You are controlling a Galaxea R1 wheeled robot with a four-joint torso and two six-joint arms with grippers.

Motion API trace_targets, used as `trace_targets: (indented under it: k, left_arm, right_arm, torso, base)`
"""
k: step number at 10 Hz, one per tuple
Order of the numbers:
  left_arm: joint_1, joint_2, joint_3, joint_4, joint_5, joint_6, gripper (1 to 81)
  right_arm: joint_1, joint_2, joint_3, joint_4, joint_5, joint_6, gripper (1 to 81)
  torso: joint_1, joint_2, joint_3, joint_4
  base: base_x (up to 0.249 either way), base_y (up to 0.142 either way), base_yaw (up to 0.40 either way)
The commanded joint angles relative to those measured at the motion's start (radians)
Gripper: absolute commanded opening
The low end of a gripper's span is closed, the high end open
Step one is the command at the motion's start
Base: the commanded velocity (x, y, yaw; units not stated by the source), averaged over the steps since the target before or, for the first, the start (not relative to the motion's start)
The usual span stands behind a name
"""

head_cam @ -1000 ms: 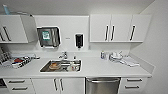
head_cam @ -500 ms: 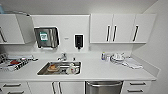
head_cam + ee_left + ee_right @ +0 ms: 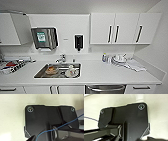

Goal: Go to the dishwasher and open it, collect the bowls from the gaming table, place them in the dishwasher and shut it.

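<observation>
While the dishwasher (image 3: 105,88) sits closed under the white counter (image 3: 100,72) right of the sink (image 3: 58,70), wrist views seemingly face pale floor; neither pincer's state can be told.

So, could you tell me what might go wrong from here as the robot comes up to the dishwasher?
The dishwasher sits at the very bottom edge of the head view, closed, so its bar handle may be hard to line up on. The dishes and cloth on the counter above it could be knocked by a raised arm.
</observation>
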Motion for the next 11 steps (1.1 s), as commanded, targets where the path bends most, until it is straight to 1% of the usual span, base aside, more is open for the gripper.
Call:
trace_targets:
  k: [1, 6, 9, 10, 11]
  left_arm:
    - [-0.051, -0.011, 0.003, 0.011, 0.051, 0.006, 81.1]
    - [-0.051, -0.013, 0.003, 0.011, 0.051, 0.006, 81.1]
    - [-0.042, -0.015, 0.007, 0.011, 0.051, 0.004, 81.1]
    - [-0.024, -0.024, 0.030, 0.008, 0.018, 0.004, 81.1]
    - [-0.001, -0.054, 0.082, 0.011, -0.056, 0.004, 81.1]
  right_arm:
    - [0.052, -0.023, 0.006, 0.005, -0.053, 0.002, 81.1]
    - [0.048, -0.023, 0.009, 0.005, -0.053, 0.002, 81.1]
    - [0.052, -0.025, 0.021, 0.008, -0.054, 0.002, 81.1]
    - [0.052, -0.032, 0.046, 0.005, -0.061, 0.003, 81.1]
    - [0.048, -0.049, 0.079, 0.005, -0.059, 0.003, 81.1]
  torso:
    - [0.000, 0.000, 0.000, 0.000]
    - [0.000, 0.000, 0.000, 0.000]
    - [0.001, 0.000, 0.000, 0.000]
    - [0.001, 0.000, 0.000, 0.000]
    - [0.001, 0.000, 0.000, 0.000]
  base:
    - [0.147, 0.000, 0.000]
    - [0.133, 0.000, 0.000]
    - [0.000, 0.000, 0.000]
    - [0.000, 0.000, 0.000]
    - [0.000, 0.000, 0.000]
